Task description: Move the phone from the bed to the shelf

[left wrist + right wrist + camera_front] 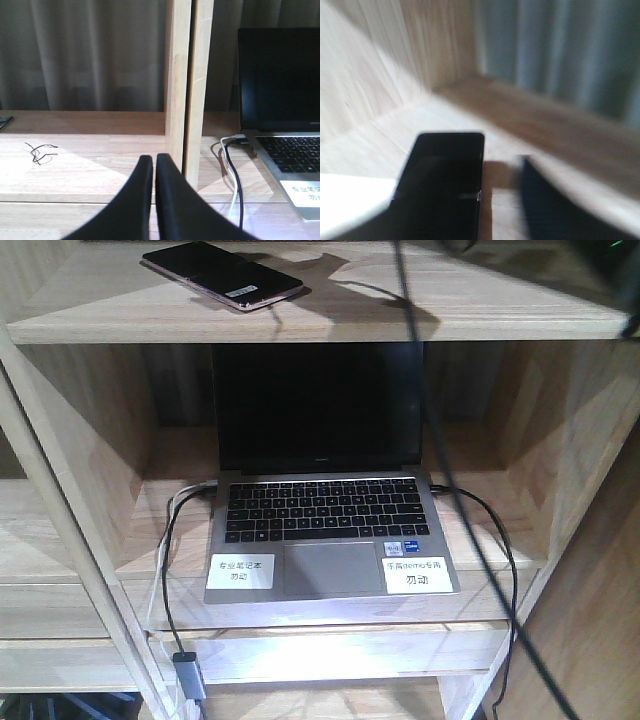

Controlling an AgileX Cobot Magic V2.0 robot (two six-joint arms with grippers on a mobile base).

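The phone (222,275), a glossy black slab with a pinkish edge and a white sticker, lies flat on the shelf's top board (430,310), at its left. No gripper touches it in the front view. The blurred right wrist view shows the phone (447,170) lying on the pale board, with my right gripper (490,172) open around it. One dark finger (545,200) stands clear of the phone's right edge. The other finger is hidden. My left gripper (153,159) is shut with nothing in it, in front of a shelf upright (187,90). The bed is out of view.
An open grey laptop (330,510) fills the compartment under the phone, with cables (170,570) running down its left side and a black cable (470,530) on its right. The left wrist view shows the laptop (280,85) right of the upright. Grey curtains (95,55) hang behind.
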